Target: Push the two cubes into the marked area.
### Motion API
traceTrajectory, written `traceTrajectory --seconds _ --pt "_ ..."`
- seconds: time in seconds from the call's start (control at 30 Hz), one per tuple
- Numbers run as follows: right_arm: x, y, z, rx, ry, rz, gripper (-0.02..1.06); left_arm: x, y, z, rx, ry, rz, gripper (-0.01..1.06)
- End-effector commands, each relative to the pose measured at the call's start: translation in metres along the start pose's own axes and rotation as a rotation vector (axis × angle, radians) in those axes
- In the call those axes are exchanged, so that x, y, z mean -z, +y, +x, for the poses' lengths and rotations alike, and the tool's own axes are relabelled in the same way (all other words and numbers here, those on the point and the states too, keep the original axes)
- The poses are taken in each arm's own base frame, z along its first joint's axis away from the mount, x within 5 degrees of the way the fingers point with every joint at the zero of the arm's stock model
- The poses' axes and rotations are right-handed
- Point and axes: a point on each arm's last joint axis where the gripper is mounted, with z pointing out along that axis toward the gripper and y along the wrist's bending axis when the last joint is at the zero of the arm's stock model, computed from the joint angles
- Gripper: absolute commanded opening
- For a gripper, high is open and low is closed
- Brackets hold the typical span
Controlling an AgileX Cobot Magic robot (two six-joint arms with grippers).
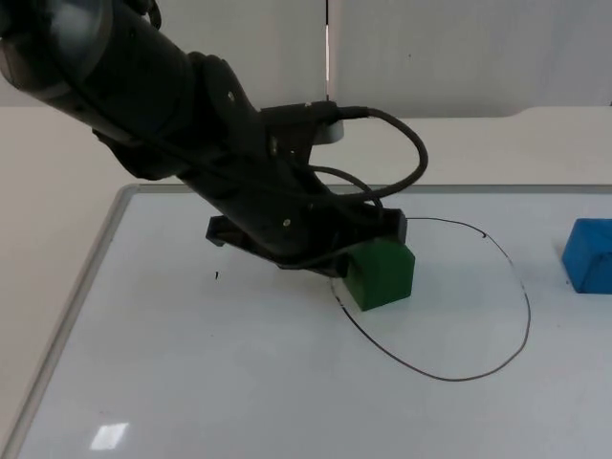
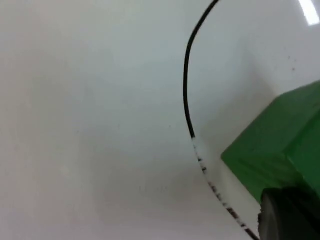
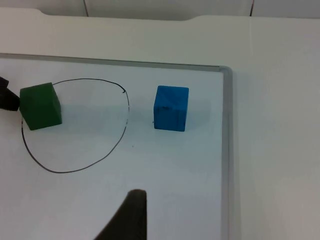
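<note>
Green cube (image 1: pixel 381 273) sits just inside the drawn outline's (image 1: pixel 497 363) left edge, touching the left claw (image 1: pixel 368 234), fingers' state untellable, which should push rightward steadily; blue cube (image 1: pixel 587 255) waits outside, right, near the idle right claw (image 3: pixel 131 215).

White table top (image 1: pixel 535 143) meets grey partition wall (image 1: pixel 459 48).

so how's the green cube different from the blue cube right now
The green cube sits within the drawn outline near its edge, fully inside the marked area; the blue cube stands wholly outside it. The left gripper is right up against the green cube, while nothing is near the blue cube, and the right gripper waits back from it. Both are similar-sized cubes resting flat on the whiteboard.
</note>
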Motion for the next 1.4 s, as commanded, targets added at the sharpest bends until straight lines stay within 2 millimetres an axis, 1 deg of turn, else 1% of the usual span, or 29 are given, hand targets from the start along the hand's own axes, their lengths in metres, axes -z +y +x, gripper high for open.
traceTrajectory --seconds 0.0,0.03,0.4,0.5,0.6,0.7,0.73,0.77,0.9,0.93,1.0,1.03,1.07,1.13,1.17,1.2,1.23,1.27,1.3,1.33,1.37 --pt "0.001 0.0 -0.001 -0.002 -0.009 0.006 1.05 0.002 -0.004 -0.005 -0.009 -0.026 0.007 0.0" --pt "0.001 0.0 -0.001 -0.002 -0.009 0.006 1.05 0.003 -0.006 -0.008 -0.021 -0.031 0.01 0.0" --pt "0.001 0.0 -0.001 -0.002 -0.009 0.006 1.05 0.003 -0.008 -0.007 -0.044 -0.026 0.01 0.0" --pt "0.001 0.0 -0.001 -0.002 -0.009 0.006 1.05 0.003 -0.006 -0.007 -0.136 -0.023 -0.009 0.0" --pt "0.001 0.0 -0.001 -0.002 -0.009 0.006 1.05 0.004 -0.005 -0.008 -0.151 -0.021 -0.016 0.0" --pt "0.001 0.0 -0.001 -0.002 -0.009 0.006 1.05 0.007 0.008 -0.011 -0.139 -0.004 -0.029 0.0" --pt "0.001 0.0 -0.001 -0.002 -0.009 0.006 1.05 0.007 0.008 -0.011 -0.139 -0.004 -0.029 0.0" --pt "0.001 0.0 -0.001 -0.002 -0.009 0.006 1.05 0.01 0.012 -0.013 -0.135 0.002 -0.034 0.0" --pt "0.001 0.0 -0.001 -0.002 -0.009 0.006 1.05 0.031 0.039 -0.028 -0.088 -0.012 -0.058 0.0" --pt "0.001 0.0 -0.001 -0.002 -0.009 0.006 1.05 0.031 0.039 -0.028 -0.088 -0.012 -0.058 0.0" --pt "0.001 0.0 -0.001 -0.002 -0.009 0.006 1.05 0.047 0.051 -0.037 -0.057 -0.034 -0.066 0.0" --pt "0.001 0.0 -0.001 -0.002 -0.009 0.006 1.05 0.061 0.055 -0.043 -0.049 -0.06 -0.067 0.0" --pt "0.001 0.0 -0.001 -0.002 -0.009 0.006 1.05 0.061 0.055 -0.043 -0.049 -0.06 -0.067 0.0" --pt "0.001 0.0 -0.001 -0.002 -0.009 0.006 1.05 0.077 0.059 -0.05 -0.045 -0.093 -0.071 0.0" --pt "0.001 0.0 -0.001 -0.002 -0.009 0.006 1.05 0.09 0.059 -0.054 -0.057 -0.124 -0.074 0.0" --pt "0.001 0.0 -0.001 -0.002 -0.009 0.006 1.05 0.09 0.059 -0.054 -0.057 -0.124 -0.074 0.0" --pt "0.001 0.0 -0.001 -0.002 -0.009 0.006 1.05 0.099 0.058 -0.057 -0.069 -0.147 -0.076 0.0" --pt "0.001 0.0 -0.001 -0.002 -0.009 0.006 1.05 0.116 0.053 -0.062 -0.102 -0.189 -0.08 0.0" --pt "0.001 0.0 -0.001 -0.002 -0.009 0.006 1.05 0.127 0.05 -0.065 -0.119 -0.218 -0.081 0.0" --pt "0.001 0.0 -0.001 -0.002 -0.009 0.006 1.05 0.136 0.048 -0.067 -0.125 -0.242 -0.078 0.0" --pt "0.001 0.0 -0.001 -0.002 -0.009 0.006 1.05 0.136 0.048 -0.067 -0.125 -0.242 -0.078 0.0"
